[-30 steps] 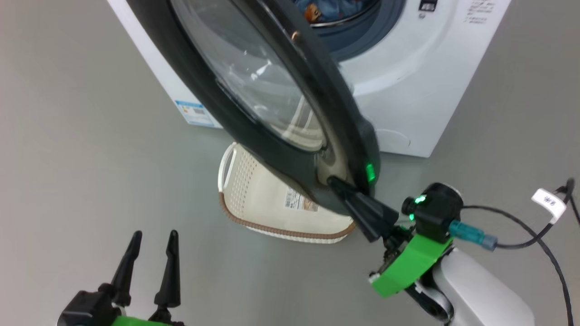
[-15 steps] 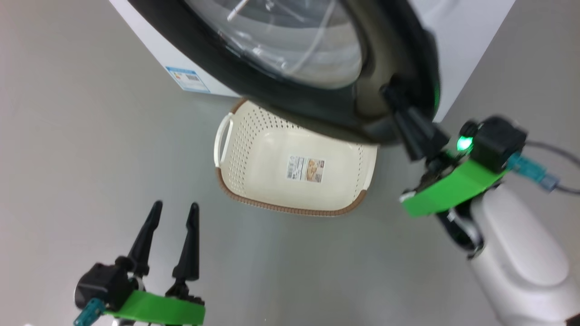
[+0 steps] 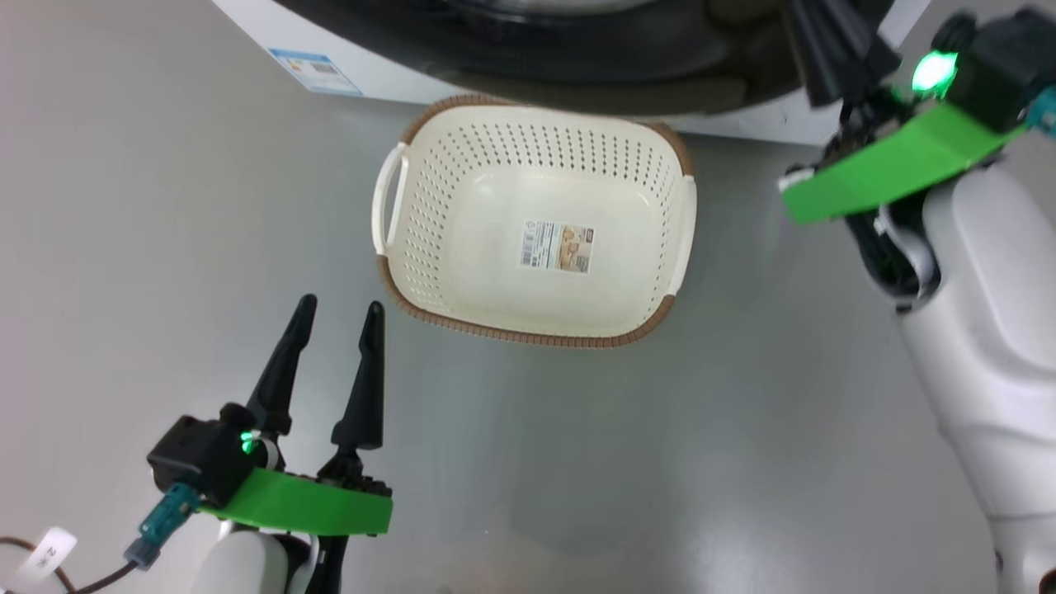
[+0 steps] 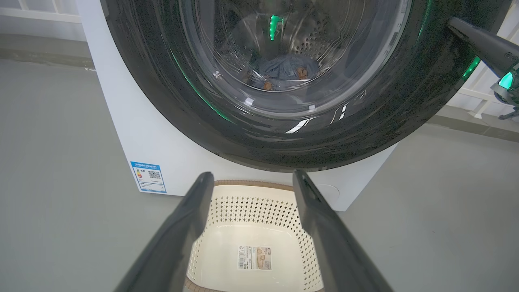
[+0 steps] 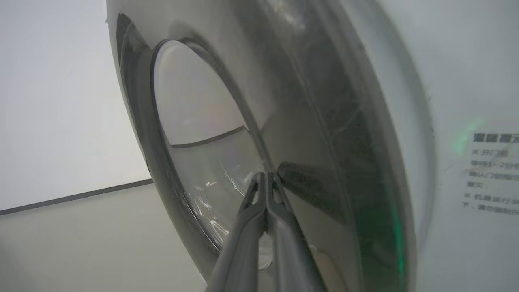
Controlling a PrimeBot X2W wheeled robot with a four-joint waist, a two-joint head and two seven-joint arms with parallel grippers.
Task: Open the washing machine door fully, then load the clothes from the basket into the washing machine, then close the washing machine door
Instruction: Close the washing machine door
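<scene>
Two empty tools: left tool [image 3: 341, 304] gaping near the basket [image 3: 528, 337], right tool [image 5: 265, 175] closed against the washing machine door [image 4: 142, 81].

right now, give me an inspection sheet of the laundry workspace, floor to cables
surface: grey smooth floor, even sheen
job's things: cream perforated plastic basket empty but for a label sticker; light-blue printed clothes inside the white front-loading washing machine, seen through its round black-rimmed glass door, which is still ajar, not latched
clutter: nothing seen
grippers: left gripper open, empty, short of the basket; right gripper shut, tips at the door's rim
cables: dark cable with white tag by the left wrist
surroundings: pale wall
</scene>
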